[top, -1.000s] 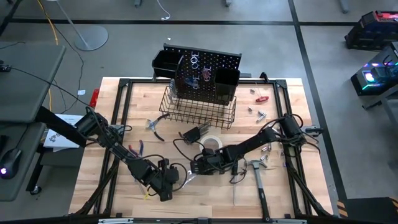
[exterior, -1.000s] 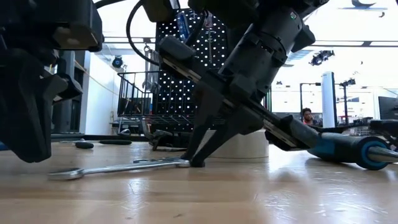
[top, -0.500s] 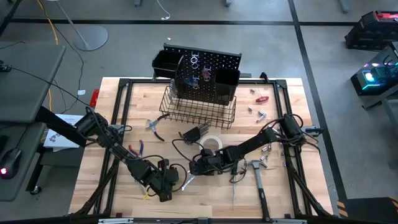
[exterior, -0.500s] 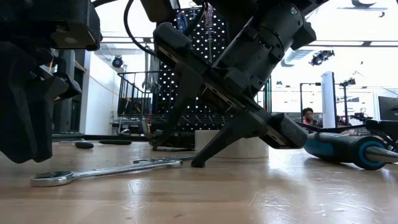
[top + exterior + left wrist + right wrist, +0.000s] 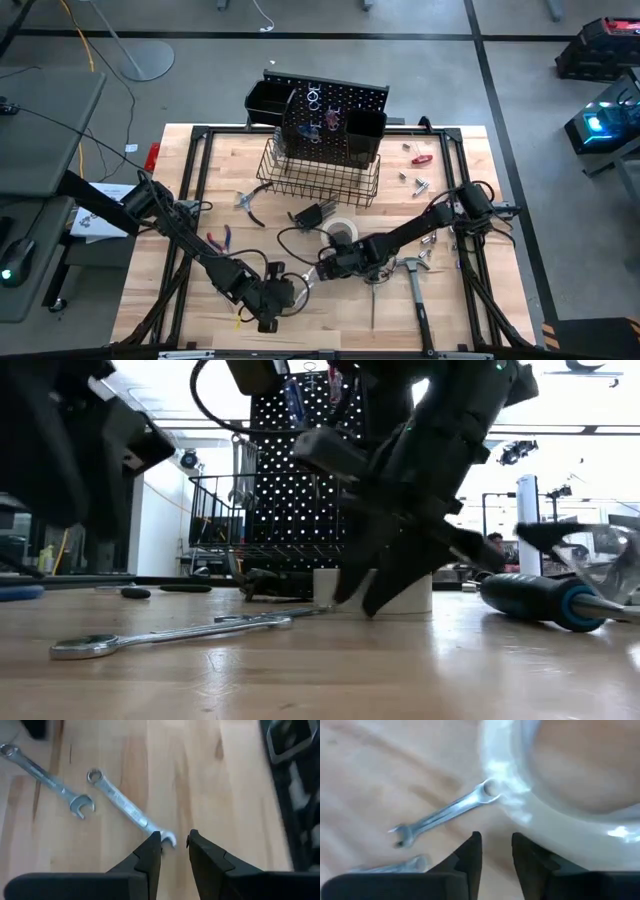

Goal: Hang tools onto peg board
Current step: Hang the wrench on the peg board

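High view: table (image 5: pixel 200 160) largest; peg board (image 5: pixel 335 125) upright at far edge, basket (image 5: pixel 320 172) before it. Hammer (image 5: pixel 414 288) near right. Tape roll (image 5: pixel 342 231) mid-table. Two wrenches (image 5: pixel 127 810) lie near centre, unhung. Left gripper (image 5: pixel 173 845) hovers over wrench's open end, fingers slightly apart, empty. Right gripper (image 5: pixel 496 847) beside tape roll, fingers apart, empty. Step, likely: picking wrench. Next: descend, clamp shank, carry to board.

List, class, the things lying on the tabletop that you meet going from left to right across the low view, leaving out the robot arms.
Long silver wrench → white tape roll → blue-handled screwdriver.
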Available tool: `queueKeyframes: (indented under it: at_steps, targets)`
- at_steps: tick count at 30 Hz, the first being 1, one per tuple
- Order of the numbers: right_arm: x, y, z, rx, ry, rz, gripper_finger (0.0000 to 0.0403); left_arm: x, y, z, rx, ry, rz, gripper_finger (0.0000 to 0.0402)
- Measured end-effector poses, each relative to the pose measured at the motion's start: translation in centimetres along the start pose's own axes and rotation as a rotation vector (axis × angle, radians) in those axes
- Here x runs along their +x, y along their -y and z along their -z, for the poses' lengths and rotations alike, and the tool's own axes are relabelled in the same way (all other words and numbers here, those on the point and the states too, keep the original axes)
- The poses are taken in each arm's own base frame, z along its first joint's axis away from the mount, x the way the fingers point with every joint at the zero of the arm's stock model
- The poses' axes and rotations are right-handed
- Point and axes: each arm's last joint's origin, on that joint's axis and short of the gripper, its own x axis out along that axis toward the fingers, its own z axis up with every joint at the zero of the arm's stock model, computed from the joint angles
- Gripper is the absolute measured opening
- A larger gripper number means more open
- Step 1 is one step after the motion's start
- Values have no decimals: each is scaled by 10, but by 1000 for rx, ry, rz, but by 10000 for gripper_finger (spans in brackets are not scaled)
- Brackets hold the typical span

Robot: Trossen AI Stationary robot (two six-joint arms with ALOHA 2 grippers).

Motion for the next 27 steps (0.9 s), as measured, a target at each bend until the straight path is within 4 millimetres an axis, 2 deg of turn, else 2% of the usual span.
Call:
queueKeyframes:
  at_steps: [3,6,13,17,22,27]
  targets:
    - [-20,9,-4,-16,0,102,90,2,-1,-1,-102,15,-10,101]
    - [-38,20,-3,-24,-12,211,98,6,-5,-3,-185,22,-19,123]
    - [-73,37,7,-118,-52,385,164,22,-8,0,-270,3,-36,187]
    - [-88,38,15,-136,-11,378,192,32,-15,4,-308,-34,-76,214]
    - [-92,36,24,-120,23,361,199,44,-23,7,-330,-72,-107,226]
    - [-93,38,26,-135,27,373,200,57,-23,14,-313,-129,-109,225]
